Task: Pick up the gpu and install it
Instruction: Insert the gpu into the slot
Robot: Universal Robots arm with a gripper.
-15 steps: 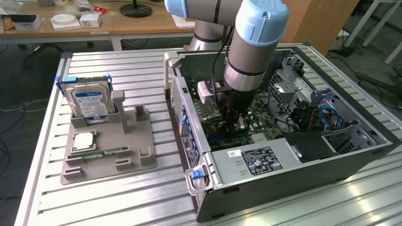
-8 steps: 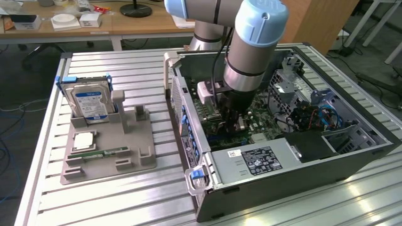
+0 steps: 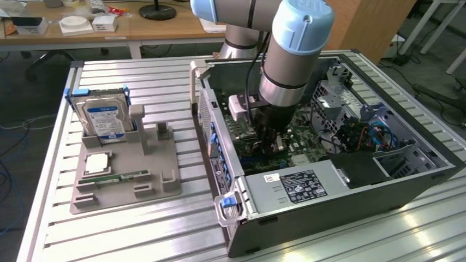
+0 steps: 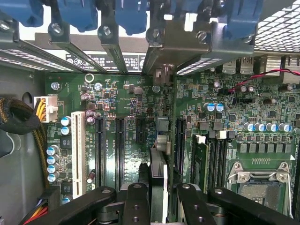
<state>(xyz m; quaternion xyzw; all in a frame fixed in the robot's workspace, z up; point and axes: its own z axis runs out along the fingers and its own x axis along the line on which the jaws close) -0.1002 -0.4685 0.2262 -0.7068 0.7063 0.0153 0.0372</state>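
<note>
hard drive point(image 3: 102, 117) upright in grey holder point(image 3: 124, 174), CPU chip point(image 3: 97, 162) flat on it; worktop point(image 3: 109, 229) slatted; open PC case point(image 3: 429, 164) alongside.

Bench point(image 3: 138, 229): ribbed bare aluminium, satin sheen. Computer case point(image 3: 342, 218): dark matt painted metal, perforated steel inside. Motherboard point(image 4: 126, 101): glossy green circuit board, black plastic slots. Fingers point(image 4: 136, 206): matt black metal links. Holder tray point(image 3: 124, 174) at 9 o'clock: matt grey plastic. Hard drive point(image 3: 102, 117): silver metal, glossy label.
</note>
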